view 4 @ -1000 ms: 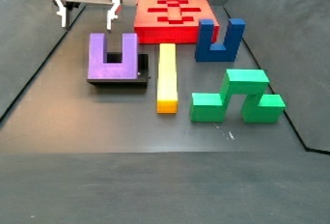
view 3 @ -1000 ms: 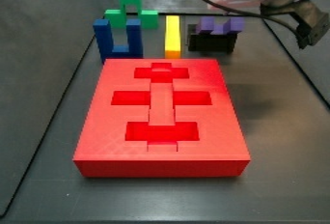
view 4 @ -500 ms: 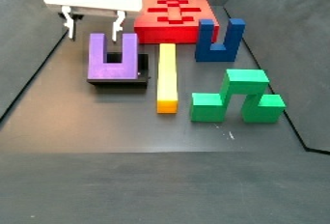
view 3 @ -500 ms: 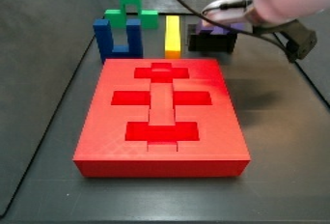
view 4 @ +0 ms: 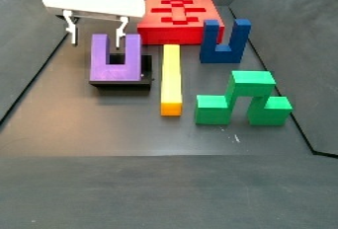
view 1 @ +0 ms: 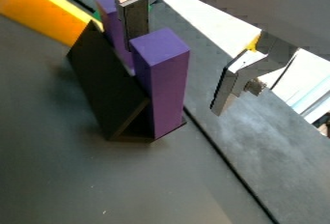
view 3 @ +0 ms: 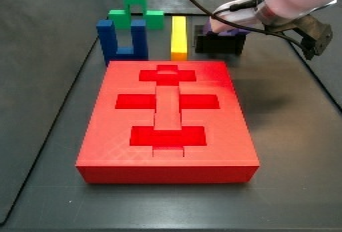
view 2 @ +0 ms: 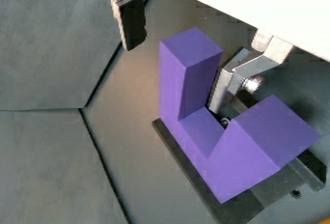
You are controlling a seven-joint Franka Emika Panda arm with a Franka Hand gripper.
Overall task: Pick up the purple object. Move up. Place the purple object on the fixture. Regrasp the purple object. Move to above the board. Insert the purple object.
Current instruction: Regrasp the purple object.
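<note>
The purple object (view 4: 115,61) is a U-shaped block that stands prongs up on the black fixture (view 4: 125,84). It also shows in both wrist views (view 1: 160,77) (view 2: 245,141). My gripper (view 4: 95,34) is open and low over it. The fingers straddle one prong without closing on it: one finger (view 2: 129,23) stands outside the block and the other finger (view 2: 242,75) is in the gap between the prongs. In a side view my gripper (view 3: 222,23) and arm hide most of the purple object above the fixture (view 3: 218,45).
The red board (view 3: 167,116) (view 4: 179,11) lies beside the fixture. A yellow bar (view 4: 171,77) (view 1: 45,11) lies right next to the fixture. A blue U-shaped block (view 4: 224,43) and a green piece (view 4: 244,97) stand beyond the bar.
My gripper has come down over the fixture, so its open fingers now straddle one prong of the purple object. The block has not moved.
</note>
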